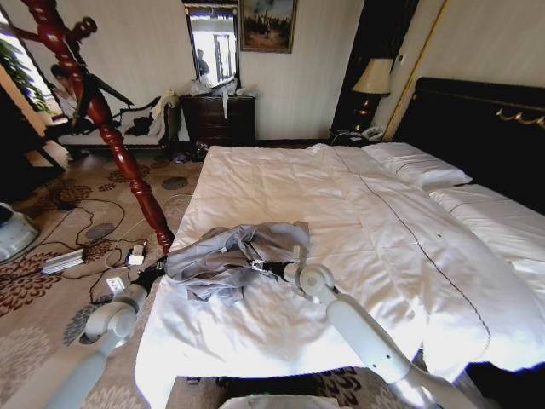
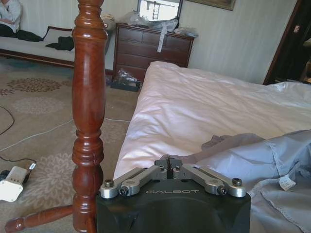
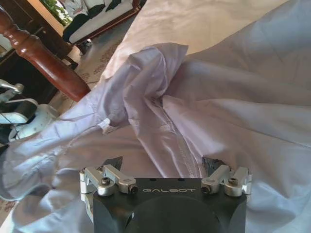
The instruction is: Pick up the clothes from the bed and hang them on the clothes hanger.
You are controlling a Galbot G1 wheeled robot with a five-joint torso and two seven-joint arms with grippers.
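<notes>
The clothes (image 1: 228,254), a grey-blue jacket, lie bunched on the near left part of the bed (image 1: 341,204). My left gripper (image 1: 156,274) is at the bed's left edge, its fingers (image 2: 167,164) pressed together at the jacket's edge (image 2: 252,170). My right gripper (image 1: 255,266) is low over the jacket's middle, open. Its fingertips (image 3: 112,163) stand wide apart on either side of a fold of the jacket (image 3: 160,97). What looks like the black clothes hanger (image 1: 109,89) hangs high on the wooden coat stand (image 1: 128,162).
The coat stand's post (image 2: 89,97) rises close beside my left gripper, its feet on the carpet. Cables and power adapters (image 1: 128,256) lie on the floor to the left. A dark dresser (image 1: 220,119) is at the far wall; pillows (image 1: 417,166) and the black headboard (image 1: 485,128) are to the right.
</notes>
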